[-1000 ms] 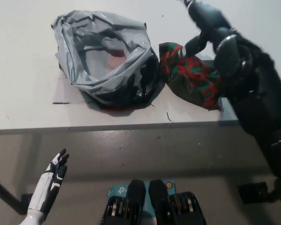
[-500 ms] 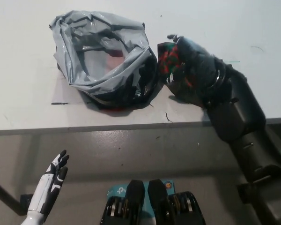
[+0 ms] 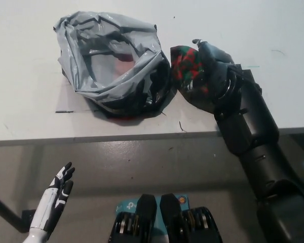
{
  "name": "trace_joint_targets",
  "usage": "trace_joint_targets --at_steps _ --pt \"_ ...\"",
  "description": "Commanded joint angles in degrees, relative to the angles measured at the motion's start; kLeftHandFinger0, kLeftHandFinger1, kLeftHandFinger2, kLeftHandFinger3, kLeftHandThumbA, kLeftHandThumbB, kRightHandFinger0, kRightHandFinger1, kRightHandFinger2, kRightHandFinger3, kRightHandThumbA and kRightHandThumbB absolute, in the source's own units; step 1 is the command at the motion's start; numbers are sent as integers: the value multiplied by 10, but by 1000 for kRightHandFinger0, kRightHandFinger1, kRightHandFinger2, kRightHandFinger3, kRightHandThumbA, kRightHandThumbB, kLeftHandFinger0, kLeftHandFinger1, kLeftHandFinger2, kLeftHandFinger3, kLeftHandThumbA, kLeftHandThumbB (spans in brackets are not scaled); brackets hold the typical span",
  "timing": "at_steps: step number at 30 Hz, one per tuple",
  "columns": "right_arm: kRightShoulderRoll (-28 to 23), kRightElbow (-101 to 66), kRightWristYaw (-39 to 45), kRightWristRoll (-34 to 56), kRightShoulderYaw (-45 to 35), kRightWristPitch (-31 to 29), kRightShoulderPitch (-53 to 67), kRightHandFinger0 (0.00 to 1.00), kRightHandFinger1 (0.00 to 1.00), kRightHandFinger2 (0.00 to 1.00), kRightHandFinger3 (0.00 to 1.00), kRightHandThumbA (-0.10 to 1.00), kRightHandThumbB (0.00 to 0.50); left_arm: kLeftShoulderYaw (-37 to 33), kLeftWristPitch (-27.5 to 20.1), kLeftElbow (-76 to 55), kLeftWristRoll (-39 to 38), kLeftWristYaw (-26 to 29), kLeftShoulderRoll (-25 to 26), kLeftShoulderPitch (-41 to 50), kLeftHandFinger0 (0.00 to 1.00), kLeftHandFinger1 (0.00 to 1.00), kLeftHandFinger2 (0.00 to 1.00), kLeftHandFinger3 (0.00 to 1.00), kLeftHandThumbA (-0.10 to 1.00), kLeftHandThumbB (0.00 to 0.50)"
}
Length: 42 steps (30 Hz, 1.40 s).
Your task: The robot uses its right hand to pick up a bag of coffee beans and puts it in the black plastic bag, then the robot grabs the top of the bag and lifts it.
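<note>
Coffee bag (image 3: 185, 63): near table's (image 3: 30, 101) front edge, touching plastic bag (image 3: 114, 61) | right hand (image 3: 213, 76) lies over it, grasp unclear | left hand (image 3: 58, 190) spread, below table | pouch looks soft, crinkly, shifting; you should grip mid-body.

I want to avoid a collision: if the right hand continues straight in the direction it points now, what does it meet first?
The right hand points up-left and already lies over the coffee bag. Beyond that, probably the black plastic bag, though depth is unclear.

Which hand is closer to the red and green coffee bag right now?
The right hand. It lies over the coffee bag on the table, covering much of it. The left hand hangs below the table edge at lower left, far from it.
</note>
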Motion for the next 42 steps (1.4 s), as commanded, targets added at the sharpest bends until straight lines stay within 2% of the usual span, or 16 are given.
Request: trace_joint_targets --at_steps 1,10,16,23,25,30,35,42 --pt "7 -20 -32 -87 -17 5 -19 1000 1000 1000 1000 1000 500 1 -23 -16 2 -4 9 7 1000 1000 1000 1000 1000 255" --pt "12 -78 -7 -148 -35 5 -11 1000 1000 1000 1000 1000 500 1 -28 -12 5 -2 10 6 1000 1000 1000 1000 1000 246" --pt "22 -83 33 -134 -52 5 4 1000 1000 1000 1000 1000 500 -1 -22 -20 1 -7 8 12 1000 1000 1000 1000 1000 237" --pt "36 -81 70 -54 -101 5 11 1000 1000 1000 1000 1000 500 -3 -21 -22 10 -5 9 7 1000 1000 1000 1000 1000 241" --pt "37 -84 99 5 -132 5 11 1000 1000 1000 1000 1000 500 -2 -21 -20 6 -8 10 6 1000 1000 1000 1000 1000 250" --pt "35 -100 131 76 -166 5 14 1000 1000 1000 1000 1000 500 -3 -22 -19 9 -10 12 7 1000 1000 1000 1000 1000 243" --pt "14 -85 119 79 -135 5 8 1000 1000 1000 1000 1000 489 -1 -25 -16 8 -9 11 4 1000 1000 1000 1000 1000 257" --pt "-12 1 75 66 -87 5 1 1000 1000 1000 1000 1000 500 1 -18 -18 7 -9 11 3 1000 1000 1000 1000 1000 257"
